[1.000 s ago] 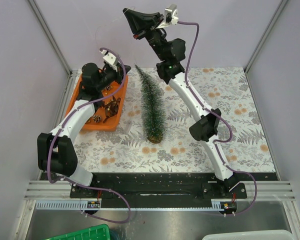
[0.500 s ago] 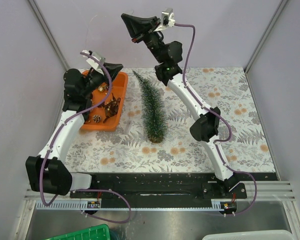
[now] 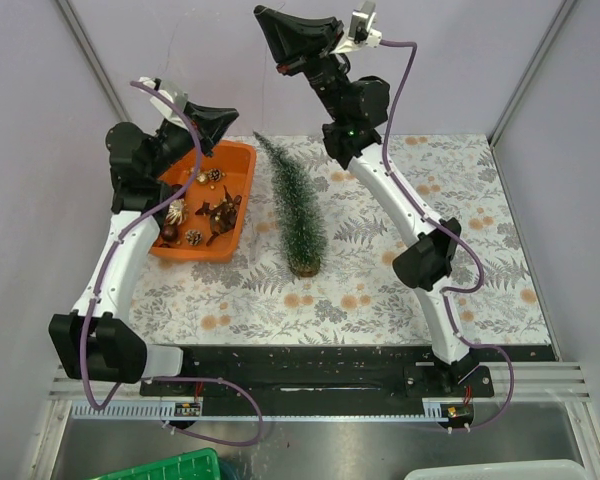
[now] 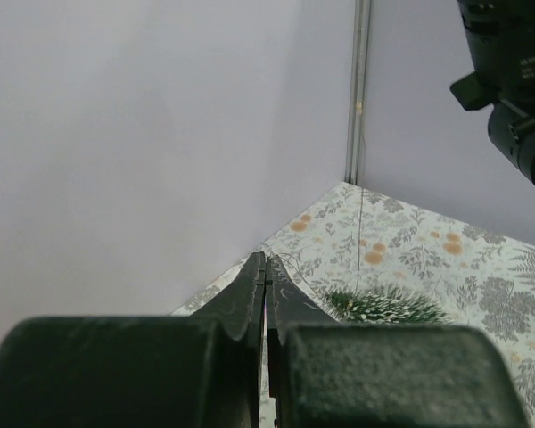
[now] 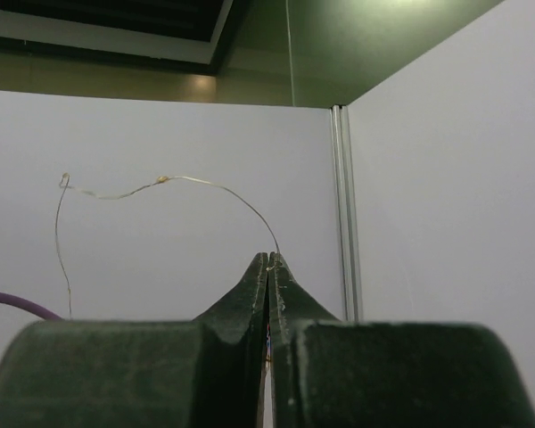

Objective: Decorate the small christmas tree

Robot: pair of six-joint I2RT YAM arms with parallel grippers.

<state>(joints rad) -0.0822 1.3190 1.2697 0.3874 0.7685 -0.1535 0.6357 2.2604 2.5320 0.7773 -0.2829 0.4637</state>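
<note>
Small christmas tree (image 3: 298, 215) stands at the middle of the table (image 3: 480, 260), bristles bare but for a thin beaded wire: nothing else hung yet, so the task looks barely begun. Orange tray (image 3: 245, 185) at the table's left edge holds the ornaments (image 3: 205, 215), all unplaced. Left claw (image 4: 266, 267), pressed together, hangs above the tray's far end; a fine strand passes its tip, grip uncertain. Right claw (image 5: 269, 263), raised over the far edge, pinches a thin beaded wire (image 5: 160, 183). Nothing appears to block the tree.

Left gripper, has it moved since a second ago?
Yes. The left gripper has moved from over the orange tray to past its far edge.
</note>
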